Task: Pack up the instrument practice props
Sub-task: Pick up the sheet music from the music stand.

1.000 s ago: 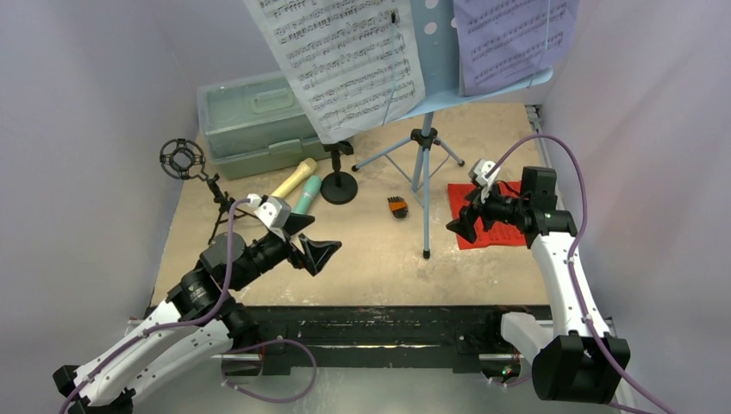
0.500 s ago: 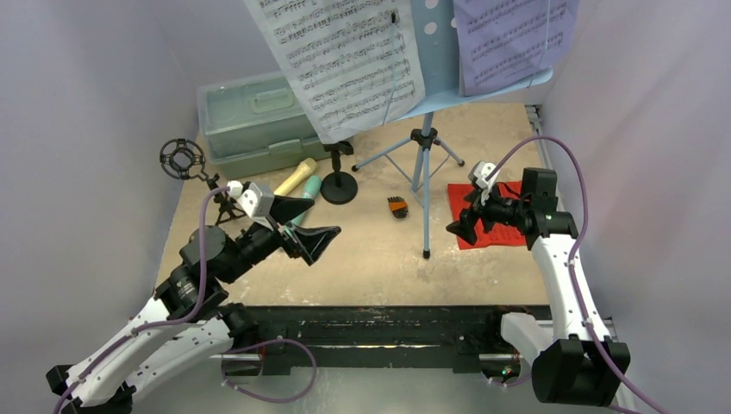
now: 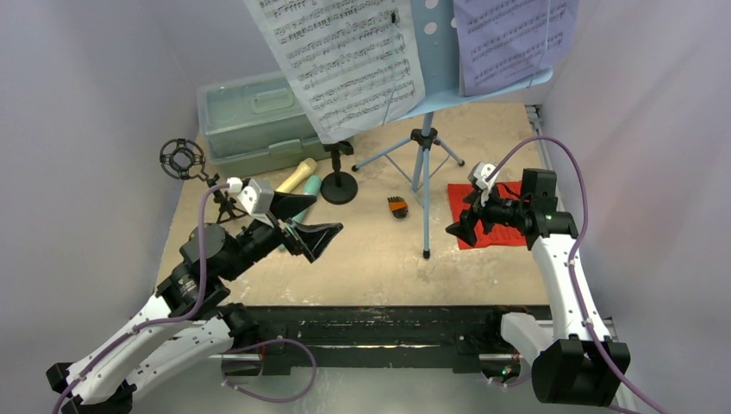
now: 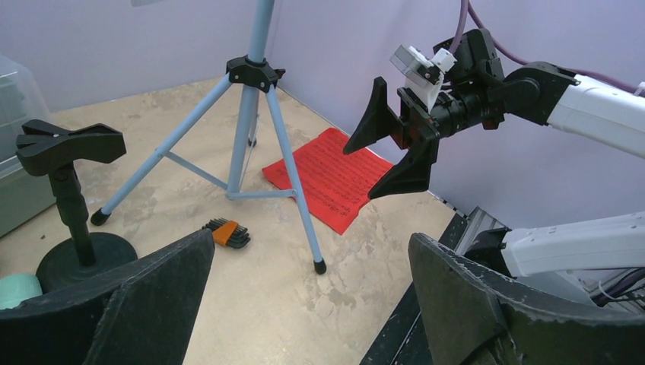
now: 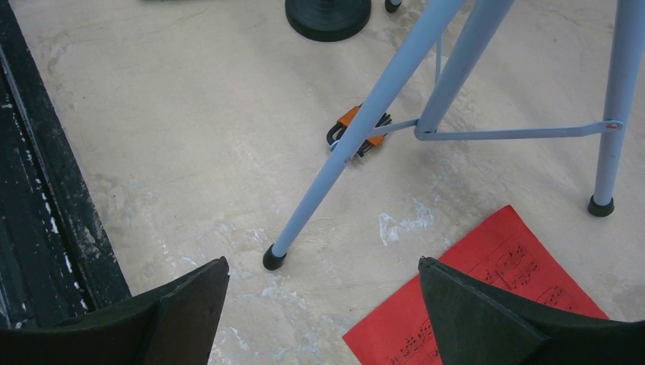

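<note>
The light-blue music rack stands on its tripod mid-table, carrying a white music sheet and a purple one. A red sheet lies flat at the right. My right gripper hovers open over its left edge, its jaws empty. Tan and teal microphones lie beside the round-base holder. The ring-top tripod holder stands at the left. My left gripper hangs open and empty just in front of the microphones, facing the rack's legs.
The pale green case sits shut at the back left. An orange-and-black hex key set lies between the round-base holder and the rack's near leg. Walls close in on the left, right and back.
My left arm has risen and its gripper has turned, staying open. The right arm has barely moved.
</note>
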`<action>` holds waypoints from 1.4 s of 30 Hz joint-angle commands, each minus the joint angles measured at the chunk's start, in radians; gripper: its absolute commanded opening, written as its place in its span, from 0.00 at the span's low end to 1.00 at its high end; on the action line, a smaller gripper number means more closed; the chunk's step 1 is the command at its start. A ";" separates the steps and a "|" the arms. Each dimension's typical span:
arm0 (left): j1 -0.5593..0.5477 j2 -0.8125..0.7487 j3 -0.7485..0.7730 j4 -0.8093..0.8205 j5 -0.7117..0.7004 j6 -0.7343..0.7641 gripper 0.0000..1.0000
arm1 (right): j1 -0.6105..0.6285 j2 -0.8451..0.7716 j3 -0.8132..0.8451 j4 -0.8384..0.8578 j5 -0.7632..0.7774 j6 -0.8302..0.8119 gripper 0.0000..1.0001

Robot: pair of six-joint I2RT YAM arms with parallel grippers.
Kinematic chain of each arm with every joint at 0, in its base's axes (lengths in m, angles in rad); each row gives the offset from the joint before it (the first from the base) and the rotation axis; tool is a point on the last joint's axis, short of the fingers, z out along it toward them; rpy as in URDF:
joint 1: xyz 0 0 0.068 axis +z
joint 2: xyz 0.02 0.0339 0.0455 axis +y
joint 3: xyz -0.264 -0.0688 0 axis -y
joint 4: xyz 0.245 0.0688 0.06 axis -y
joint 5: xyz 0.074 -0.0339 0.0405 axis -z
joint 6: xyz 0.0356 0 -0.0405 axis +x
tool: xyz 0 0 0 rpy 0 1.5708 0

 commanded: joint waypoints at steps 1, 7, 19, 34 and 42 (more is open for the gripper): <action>0.006 -0.006 0.045 0.065 0.019 -0.031 1.00 | -0.004 -0.015 0.010 -0.005 -0.027 -0.016 0.99; 0.006 -0.008 0.052 0.061 0.015 -0.033 1.00 | -0.004 -0.011 0.009 -0.009 -0.027 -0.020 0.99; 0.006 0.022 0.075 0.055 0.011 -0.030 1.00 | -0.004 -0.007 0.012 -0.014 -0.027 -0.023 0.99; 0.006 0.067 0.099 0.046 -0.013 -0.016 1.00 | -0.004 -0.004 0.013 -0.027 -0.007 -0.037 0.99; 0.006 0.121 0.174 0.086 -0.093 -0.041 1.00 | -0.004 0.011 0.021 -0.041 -0.012 -0.046 0.99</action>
